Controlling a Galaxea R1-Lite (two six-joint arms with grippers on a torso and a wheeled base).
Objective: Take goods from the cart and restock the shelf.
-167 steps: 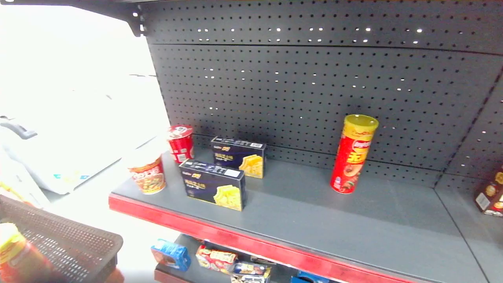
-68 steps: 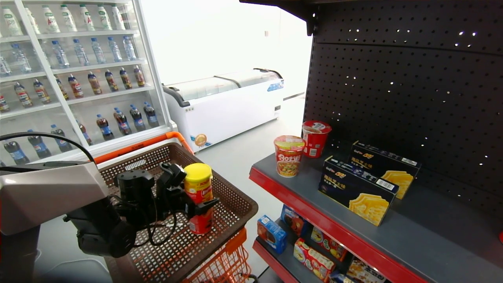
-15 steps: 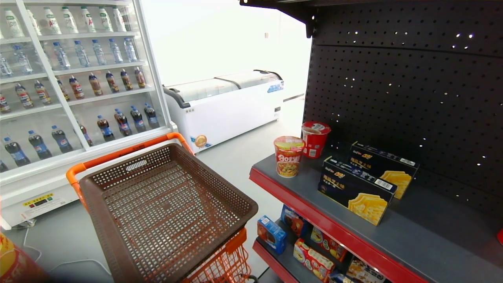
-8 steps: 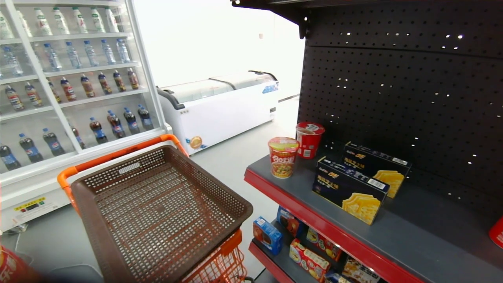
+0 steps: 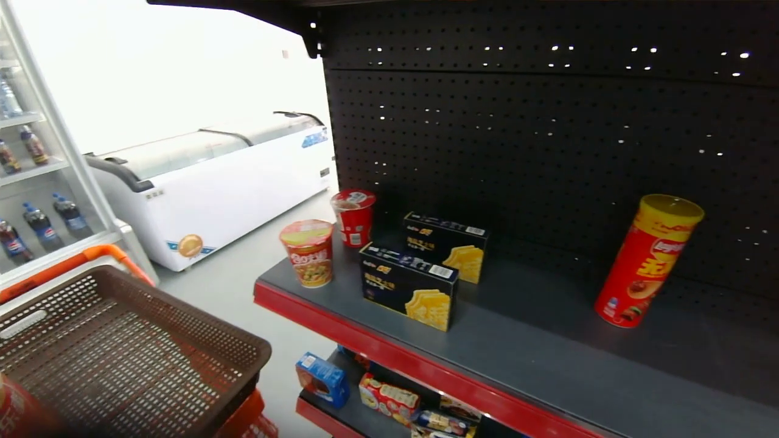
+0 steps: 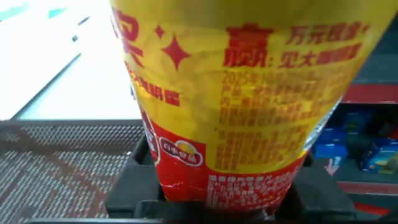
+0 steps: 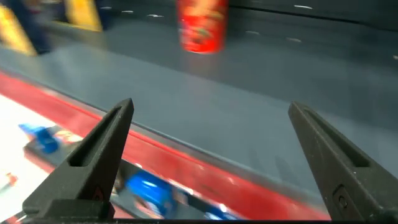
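Note:
In the left wrist view my left gripper (image 6: 217,196) is shut on a chip can (image 6: 236,81), yellow above and red below, held over the brown cart basket (image 6: 56,168). A red sliver of that can (image 5: 15,410) shows at the head view's lower left corner. My right gripper (image 7: 210,106) is open with nothing between its fingers, held in front of the grey shelf board (image 7: 205,99), short of its red front edge. A second chip can (image 5: 648,261) stands upright on the shelf (image 5: 548,359) at the right and shows as the red can (image 7: 202,25) beyond the right gripper.
Two cup noodles (image 5: 307,252) and two dark boxes (image 5: 408,286) stand at the shelf's left end. Bare board lies between the boxes and the standing can. A pegboard backs the shelf. Packets fill the lower shelf (image 5: 389,401). A white freezer (image 5: 213,182) stands behind.
The head view has swung right, so the shelf and its standing can came into the picture and the cart slid to the left. The held can stays at the lower left corner.

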